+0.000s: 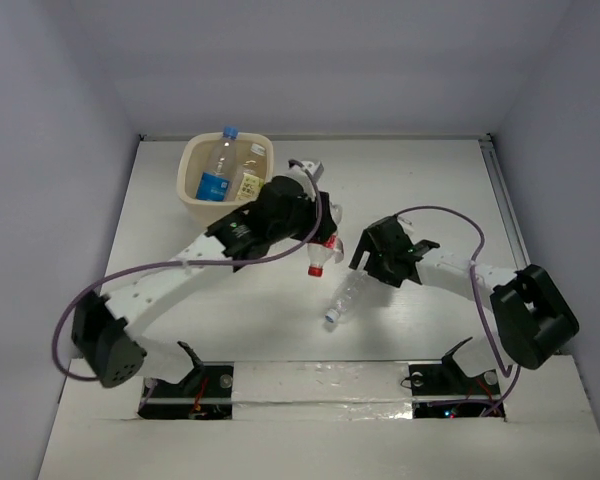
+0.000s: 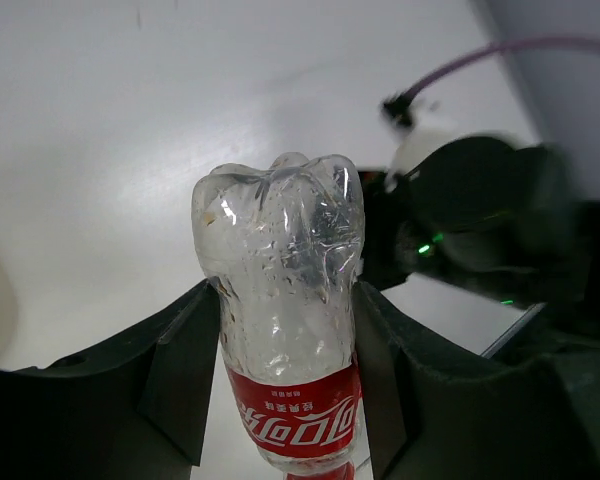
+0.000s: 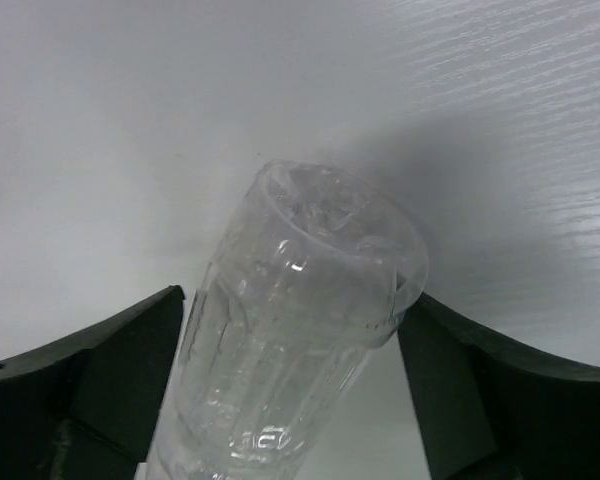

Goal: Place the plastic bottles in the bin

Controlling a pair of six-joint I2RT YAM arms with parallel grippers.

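Note:
My left gripper (image 1: 323, 238) (image 2: 285, 330) is shut on the red-labelled bottle (image 1: 319, 258) (image 2: 280, 300), holding it off the table right of the cream bin (image 1: 190, 165), red cap hanging down. My right gripper (image 1: 368, 268) (image 3: 290, 340) is open around the clear unlabelled bottle (image 1: 346, 297) (image 3: 300, 330), which slants with its cap toward the near left. A blue-labelled bottle (image 1: 217, 170) and a white-green labelled bottle (image 1: 250, 176) lie inside the bin.
My two grippers are close together at the table's middle; the right arm (image 2: 480, 220) shows in the left wrist view. Its purple cable (image 1: 450, 215) loops above it. Grey walls enclose the white table.

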